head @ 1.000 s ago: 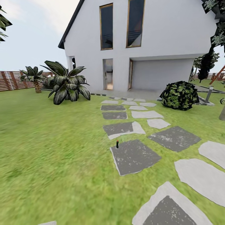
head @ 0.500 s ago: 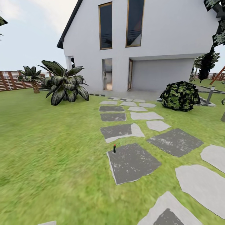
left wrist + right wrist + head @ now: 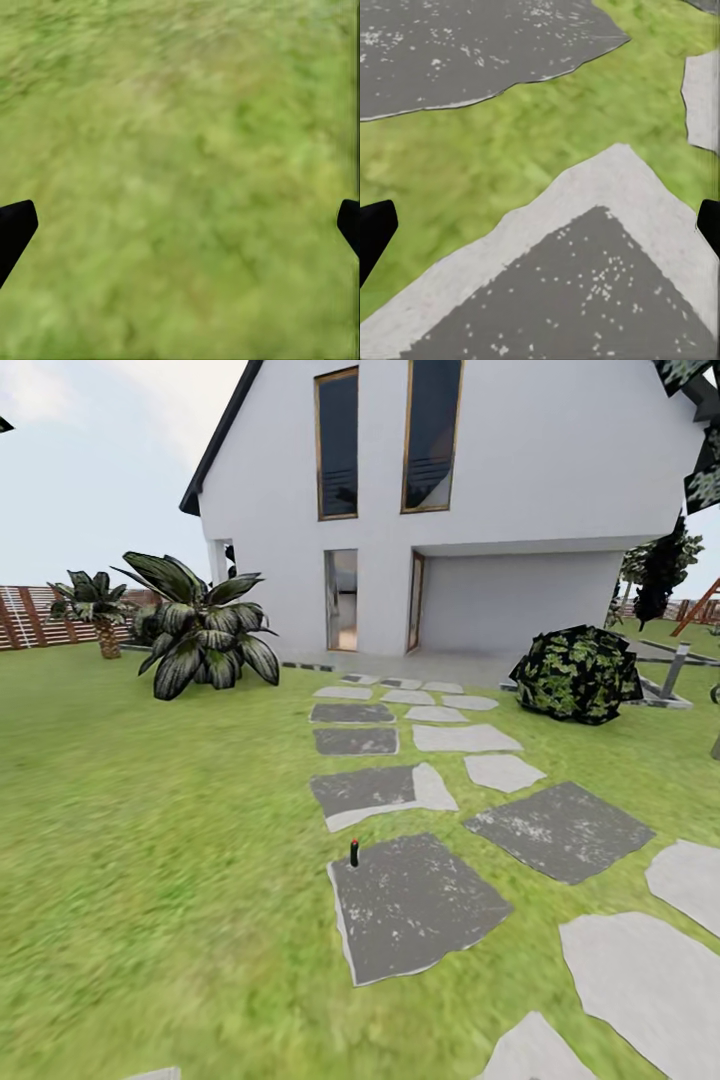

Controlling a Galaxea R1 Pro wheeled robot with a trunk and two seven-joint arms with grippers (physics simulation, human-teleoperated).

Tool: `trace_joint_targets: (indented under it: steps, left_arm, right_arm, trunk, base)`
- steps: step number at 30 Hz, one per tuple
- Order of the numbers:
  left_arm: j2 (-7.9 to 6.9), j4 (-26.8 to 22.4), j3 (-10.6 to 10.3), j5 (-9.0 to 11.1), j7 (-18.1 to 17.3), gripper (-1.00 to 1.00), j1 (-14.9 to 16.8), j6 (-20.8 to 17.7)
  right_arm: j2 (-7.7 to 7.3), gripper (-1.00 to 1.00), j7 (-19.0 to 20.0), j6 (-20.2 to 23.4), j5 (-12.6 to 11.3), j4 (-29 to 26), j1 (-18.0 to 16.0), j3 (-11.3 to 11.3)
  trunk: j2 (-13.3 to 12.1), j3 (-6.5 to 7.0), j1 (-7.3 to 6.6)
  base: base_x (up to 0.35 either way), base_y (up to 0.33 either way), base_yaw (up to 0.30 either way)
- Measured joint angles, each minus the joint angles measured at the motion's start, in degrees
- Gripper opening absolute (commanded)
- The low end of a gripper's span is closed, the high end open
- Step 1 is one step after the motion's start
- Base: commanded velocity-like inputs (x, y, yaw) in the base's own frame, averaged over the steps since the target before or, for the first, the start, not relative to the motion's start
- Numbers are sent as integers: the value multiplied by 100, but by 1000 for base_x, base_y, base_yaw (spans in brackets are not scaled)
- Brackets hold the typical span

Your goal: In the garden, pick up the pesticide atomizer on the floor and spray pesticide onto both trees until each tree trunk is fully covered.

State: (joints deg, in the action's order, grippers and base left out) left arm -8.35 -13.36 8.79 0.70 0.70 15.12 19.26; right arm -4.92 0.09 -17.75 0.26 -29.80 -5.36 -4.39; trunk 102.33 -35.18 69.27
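Fence (image 3: 40, 618): brown slats were seen at the far left edge, closing the lawn on that side.
Lawn (image 3: 150, 840): open grass was spread wide at the left, judged free room for the base.
Left gripper (image 3: 180, 225): fingertips were held wide apart over bare grass, nothing between them; judged carried ready during the approach.
Palm plant (image 3: 205, 625): placed left of the path, well apart from the route.
Pesticide atomizer (image 3: 354, 852): stood upright at the upper left corner of a dark stepping stone (image 3: 415, 905), right at its edge beside the grass; judged not yet within reach.
House (image 3: 520, 510): white wall was set behind the path, bounding it.
Right gripper (image 3: 540, 225): fingertips were held wide apart above a pale-rimmed grey stone (image 3: 585, 292) and grass, empty.
Bush (image 3: 577, 668): round, set right of the stones, well apart from the atomizer.
Trunks: none could be identified with certainty.
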Motion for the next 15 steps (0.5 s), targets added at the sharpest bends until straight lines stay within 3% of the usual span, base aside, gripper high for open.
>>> trace_joint_targets:
  steps: [15]
  left_arm:
    - [0,0,0,0,1,100,0,-1]
  right_arm:
    - [0,100,0,0,0,0,0,0]
  trunk:
    - [0,0,0]
  base:
    - [285,-217,0]
